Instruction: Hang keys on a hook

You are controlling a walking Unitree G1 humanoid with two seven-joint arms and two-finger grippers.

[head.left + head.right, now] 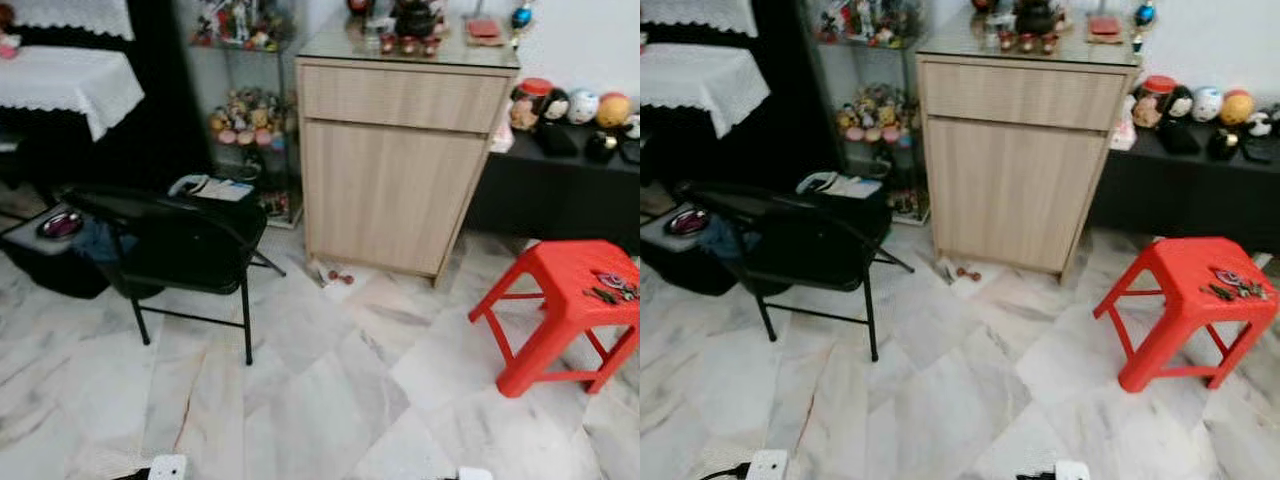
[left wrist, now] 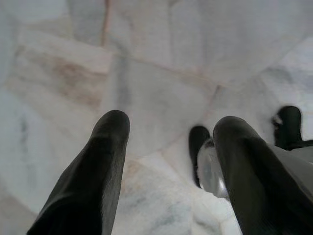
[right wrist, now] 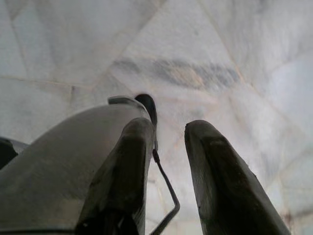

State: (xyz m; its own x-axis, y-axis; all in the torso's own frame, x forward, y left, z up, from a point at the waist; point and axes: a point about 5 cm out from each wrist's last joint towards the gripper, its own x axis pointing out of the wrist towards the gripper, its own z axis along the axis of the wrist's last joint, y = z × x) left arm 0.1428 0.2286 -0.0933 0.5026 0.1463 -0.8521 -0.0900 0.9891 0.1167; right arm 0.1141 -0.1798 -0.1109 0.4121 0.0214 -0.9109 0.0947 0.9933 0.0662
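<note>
Both arms hang low over the white marble floor (image 1: 330, 400): the left gripper (image 2: 168, 132) has its two black fingers spread apart with nothing between them, and the right gripper (image 3: 168, 132) likewise points down at bare tile with a gap between its fingers. Well ahead of the right gripper and off to its right stands a red plastic stool (image 1: 1185, 305), with the keys (image 1: 1232, 284) lying on its seat. Farther ahead are a black folding chair (image 1: 180, 245) on the left gripper's side and, beyond it, a light wooden cabinet (image 1: 395, 165) against the wall.
</note>
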